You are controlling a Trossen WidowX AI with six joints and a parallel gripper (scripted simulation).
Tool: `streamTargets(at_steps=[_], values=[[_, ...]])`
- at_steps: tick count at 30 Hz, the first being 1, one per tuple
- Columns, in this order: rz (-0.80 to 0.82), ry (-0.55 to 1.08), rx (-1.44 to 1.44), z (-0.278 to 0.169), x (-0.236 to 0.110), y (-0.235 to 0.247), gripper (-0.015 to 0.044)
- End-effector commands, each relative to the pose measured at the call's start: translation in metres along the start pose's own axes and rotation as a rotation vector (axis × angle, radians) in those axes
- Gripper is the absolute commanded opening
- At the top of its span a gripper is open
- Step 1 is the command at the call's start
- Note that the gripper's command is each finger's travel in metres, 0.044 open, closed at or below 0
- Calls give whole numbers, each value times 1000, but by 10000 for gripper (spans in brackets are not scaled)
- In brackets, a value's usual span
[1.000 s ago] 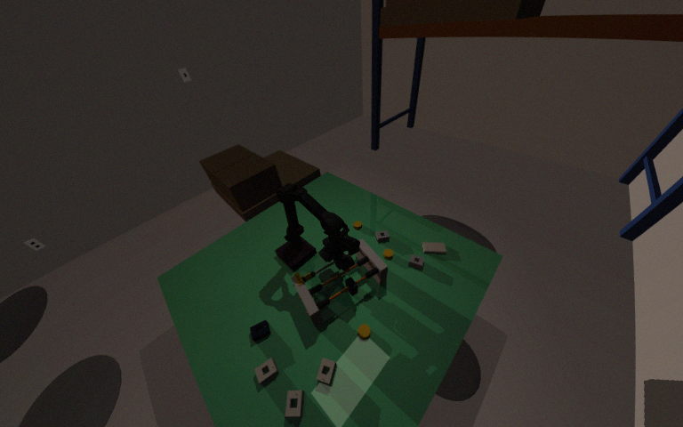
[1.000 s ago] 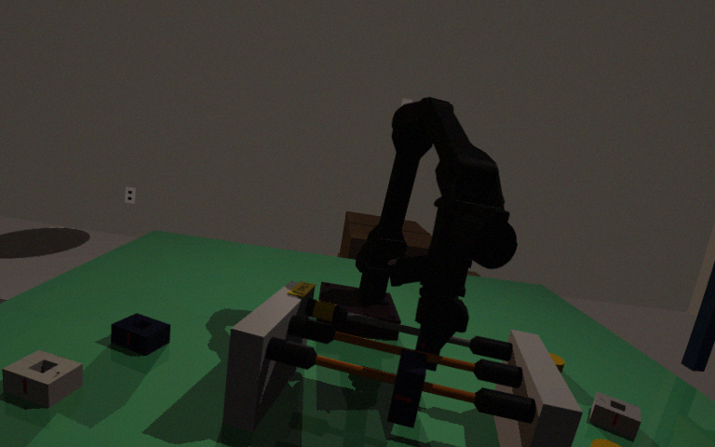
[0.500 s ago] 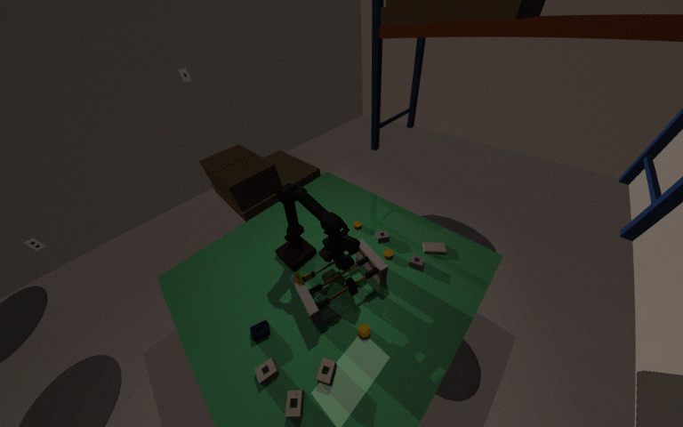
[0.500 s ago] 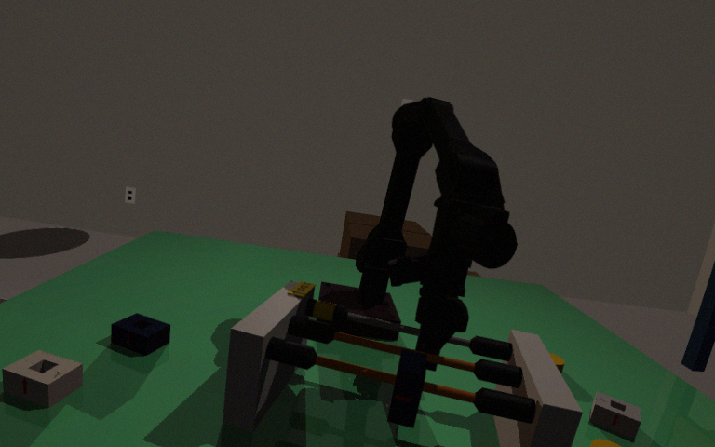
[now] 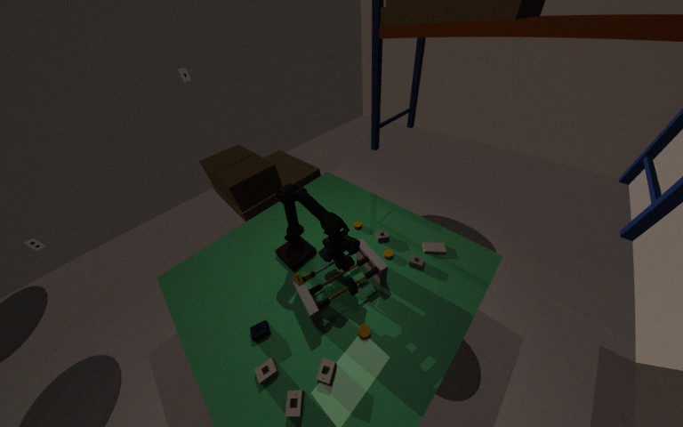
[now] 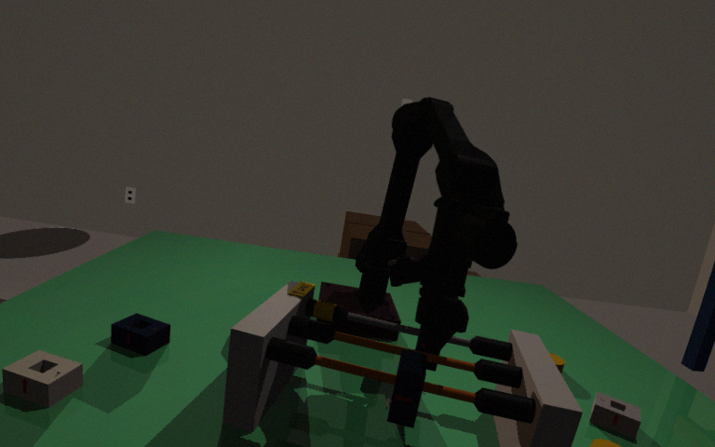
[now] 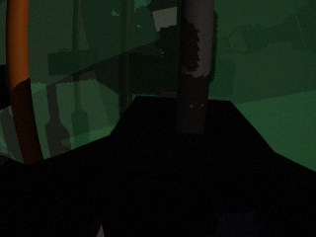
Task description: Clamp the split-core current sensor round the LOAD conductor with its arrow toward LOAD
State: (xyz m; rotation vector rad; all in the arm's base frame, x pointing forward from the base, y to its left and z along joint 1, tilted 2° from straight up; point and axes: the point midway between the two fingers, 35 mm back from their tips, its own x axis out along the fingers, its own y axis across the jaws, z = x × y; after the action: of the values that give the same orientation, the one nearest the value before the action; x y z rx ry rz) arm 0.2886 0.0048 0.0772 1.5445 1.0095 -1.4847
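Note:
A fixture of two white end blocks [image 6: 251,363] [image 6: 546,392] carries three conductors. The back one is a grey conductor [image 6: 379,324] [image 7: 197,27] with a yellow collar, next to the yellow LOAD marker [image 6: 300,288] [image 5: 298,277]. The two orange conductors [image 6: 363,373] [image 7: 19,59] run in front of it. The dark blue sensor [image 6: 408,387] [image 5: 352,288], marked in red, hangs upright among the conductors. I cannot tell which one it encloses. My gripper [image 6: 432,345] [image 5: 344,261] points straight down behind the sensor, its fingers slightly eased apart. A dark mass fills the lower wrist view, and the grey conductor runs into it.
A spare dark blue block [image 6: 140,331] [image 5: 259,328] and white blocks [image 6: 42,376] [image 5: 265,371] [image 5: 325,371] lie on the green table. Orange discs [image 5: 364,330] [image 5: 388,253] and more white blocks [image 5: 415,261] [image 6: 613,413] lie around the fixture. Cardboard boxes [image 5: 256,181] stand behind the arm's base [image 5: 295,252].

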Motion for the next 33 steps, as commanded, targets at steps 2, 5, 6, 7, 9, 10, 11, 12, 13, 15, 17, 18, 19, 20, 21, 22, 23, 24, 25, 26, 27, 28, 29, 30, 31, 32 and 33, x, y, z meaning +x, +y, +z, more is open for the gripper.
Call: streamTargets(at_steps=[2, 5, 6, 7, 9, 10, 11, 12, 13, 15, 17, 18, 19, 20, 21, 22, 23, 24, 25, 26, 27, 28, 29, 30, 31, 32, 33], values=[[0, 0, 0, 0, 0, 0, 277], [0, 0, 0, 0, 0, 0, 277], [0, 0, 0, 0, 0, 0, 277], [0, 0, 0, 0, 0, 0, 277], [0, 0, 0, 0, 0, 0, 277], [0, 0, 0, 0, 0, 0, 277], [0, 0, 0, 0, 0, 0, 277], [0, 0, 0, 0, 0, 0, 277], [0, 0, 0, 0, 0, 0, 277], [0, 0, 0, 0, 0, 0, 303], [0, 0, 0, 0, 0, 0, 355], [0, 0, 0, 0, 0, 0, 382], [0, 0, 0, 0, 0, 0, 408], [0, 0, 0, 0, 0, 0, 434], [0, 0, 0, 0, 0, 0, 440], [0, 0, 0, 0, 0, 0, 440], [0, 0, 0, 0, 0, 0, 440], [0, 0, 0, 0, 0, 0, 440], [0, 0, 0, 0, 0, 0, 440], [0, 0, 0, 0, 0, 0, 440], [0, 0, 0, 0, 0, 0, 440], [0, 0, 0, 0, 0, 0, 440], [0, 0, 0, 0, 0, 0, 440], [0, 0, 0, 0, -2, 0, 440], [1, 0, 0, 0, -8, 1, 440], [2, 0, 1, -1, -19, 3, 440], [3, 0, 2, -1, -32, 4, 440]])
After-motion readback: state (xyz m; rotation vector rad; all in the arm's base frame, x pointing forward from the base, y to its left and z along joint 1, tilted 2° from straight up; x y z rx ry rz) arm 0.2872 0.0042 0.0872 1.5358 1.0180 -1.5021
